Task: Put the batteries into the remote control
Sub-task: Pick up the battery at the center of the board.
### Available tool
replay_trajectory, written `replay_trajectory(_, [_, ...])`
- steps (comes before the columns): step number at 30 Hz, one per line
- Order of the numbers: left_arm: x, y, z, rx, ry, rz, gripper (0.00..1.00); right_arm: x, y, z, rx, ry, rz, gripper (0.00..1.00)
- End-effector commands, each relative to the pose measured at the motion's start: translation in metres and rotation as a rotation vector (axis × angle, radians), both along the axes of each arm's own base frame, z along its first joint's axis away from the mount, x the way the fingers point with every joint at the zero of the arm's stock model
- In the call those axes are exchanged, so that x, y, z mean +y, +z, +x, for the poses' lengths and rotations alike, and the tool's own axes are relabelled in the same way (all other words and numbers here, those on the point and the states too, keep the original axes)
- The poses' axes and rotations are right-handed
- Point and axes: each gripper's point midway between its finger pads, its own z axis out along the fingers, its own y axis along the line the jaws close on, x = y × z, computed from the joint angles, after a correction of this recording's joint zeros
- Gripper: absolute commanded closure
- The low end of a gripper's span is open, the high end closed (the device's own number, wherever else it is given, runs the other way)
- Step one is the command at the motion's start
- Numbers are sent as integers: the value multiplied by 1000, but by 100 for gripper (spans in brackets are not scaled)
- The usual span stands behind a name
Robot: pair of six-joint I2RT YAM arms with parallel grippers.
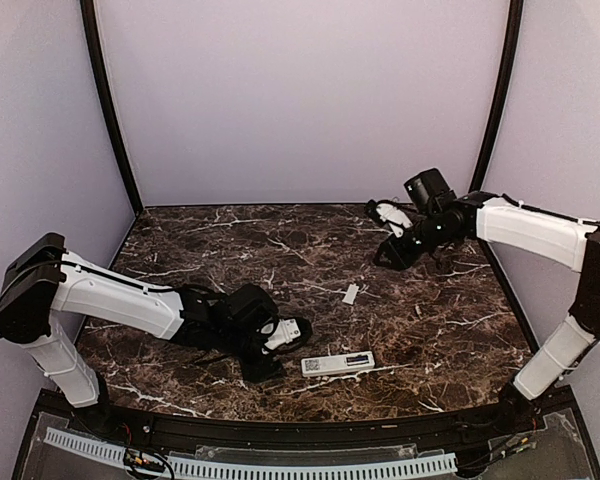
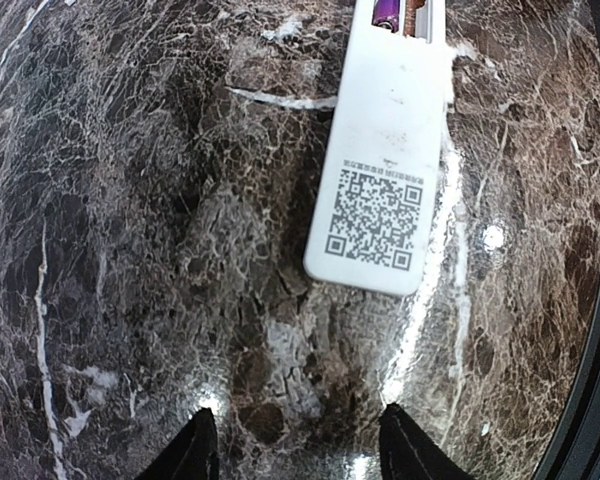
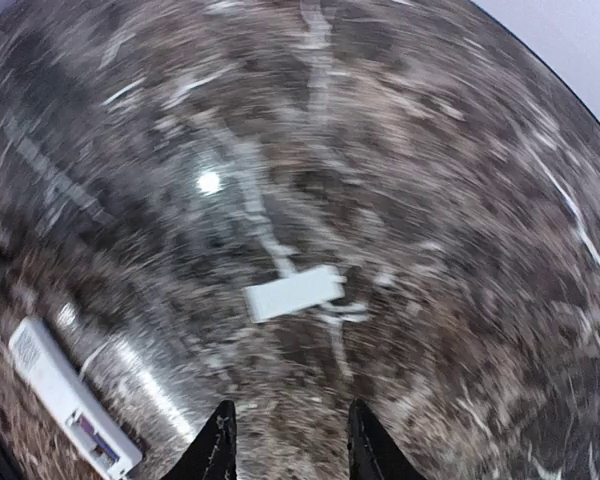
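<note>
The white remote control [image 1: 337, 364] lies face down near the front of the marble table, a QR label on its back [image 2: 385, 150]. Its battery compartment is uncovered at one end, and a purple battery [image 2: 387, 12] shows inside. The loose white battery cover [image 1: 351, 293] lies flat farther back [image 3: 293, 292]. My left gripper [image 1: 290, 345] sits low just left of the remote, open, with only bare table between its fingers [image 2: 298, 450]. My right gripper [image 1: 387, 256] hangs at the back right, above and beyond the cover, open and holding nothing [image 3: 292, 445]. The remote [image 3: 70, 410] also shows blurred in the right wrist view.
Pale walls and black corner posts close in the table at the back and both sides. A black raised rim [image 1: 280, 425] runs along the front edge, close to the remote.
</note>
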Motion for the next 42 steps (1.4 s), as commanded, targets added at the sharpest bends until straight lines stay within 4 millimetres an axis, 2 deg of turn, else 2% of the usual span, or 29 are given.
replay_trajectory(1, [4,6,4,-17,23,-5,46,-104,-33,41,269,-687,-81,65])
replay_trajectory(3, [2,7,5,-17,27,-11,44,-130,-53,33,361,-809,-133,65])
replay_trajectory(5, [2,7,5,-18,29,-12,43,-141,-70,23,424,-863,-184,65])
replay_trajectory(12, [1,8,7,-22,34,-11,40,-147,-112,5,559,-876,-308,65])
replay_trajectory(24, [1,6,8,-24,33,-2,40,-143,-137,-10,611,-849,-379,71])
replay_trajectory(29, [2,4,8,-24,35,3,40,-134,-146,-16,625,-816,-416,78])
replay_trajectory(31, [3,4,8,-22,36,6,40,-133,-150,-19,634,-810,-425,84])
replay_trajectory(34, [3,4,7,-18,36,8,40,-129,-149,-19,640,-801,-407,99])
replay_trajectory(38, [3,3,7,-16,34,9,40,-114,-134,-14,631,-732,-332,100])
replay_trajectory(40, [2,5,8,-23,36,7,40,-91,-115,-8,624,-629,-219,100])
replay_trajectory(42, [2,6,9,-26,39,3,40,-50,-77,-7,625,-450,-16,100])
